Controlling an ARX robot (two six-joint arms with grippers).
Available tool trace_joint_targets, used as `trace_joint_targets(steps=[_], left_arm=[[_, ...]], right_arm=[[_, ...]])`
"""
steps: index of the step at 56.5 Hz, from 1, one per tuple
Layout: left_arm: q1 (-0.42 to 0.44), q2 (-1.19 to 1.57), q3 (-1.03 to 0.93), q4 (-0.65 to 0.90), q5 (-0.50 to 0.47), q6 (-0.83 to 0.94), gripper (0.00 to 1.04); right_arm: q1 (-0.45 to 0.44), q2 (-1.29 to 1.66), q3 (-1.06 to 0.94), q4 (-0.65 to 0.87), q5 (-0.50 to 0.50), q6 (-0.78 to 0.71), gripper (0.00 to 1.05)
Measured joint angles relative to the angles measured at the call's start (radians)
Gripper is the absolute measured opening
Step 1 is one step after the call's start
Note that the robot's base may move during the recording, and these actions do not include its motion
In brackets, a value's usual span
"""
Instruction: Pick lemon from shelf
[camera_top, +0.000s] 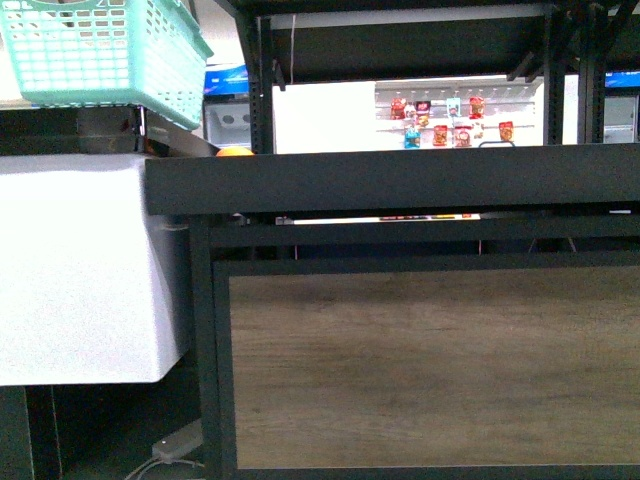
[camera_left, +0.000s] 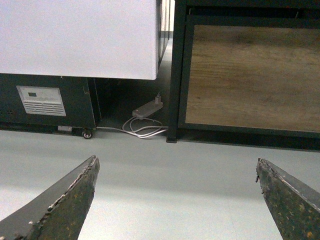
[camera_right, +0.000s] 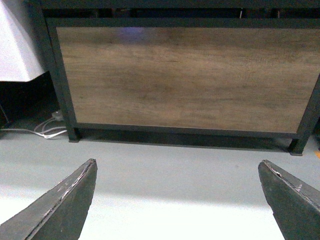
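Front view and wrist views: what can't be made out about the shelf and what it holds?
Front view: tray contents hidden behind the shelf rim.
Front view: orange-yellow object shows only its top above the rim; lemon or not, unclear.
Front view: teal basket cut off by the top edge.
Front view: background packets too small to read.
Wrist views: left gripper and right gripper face floor and wood panel; trays out of frame.
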Motion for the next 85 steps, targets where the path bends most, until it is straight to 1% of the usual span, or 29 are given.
trace_joint_targets(steps=[85], left_arm=[[0.000, 0.000, 0.000, 0.000, 0.000, 0.000, 0.97]], right_arm=[[0.000, 0.000, 0.000, 0.000, 0.000, 0.000, 0.97]])
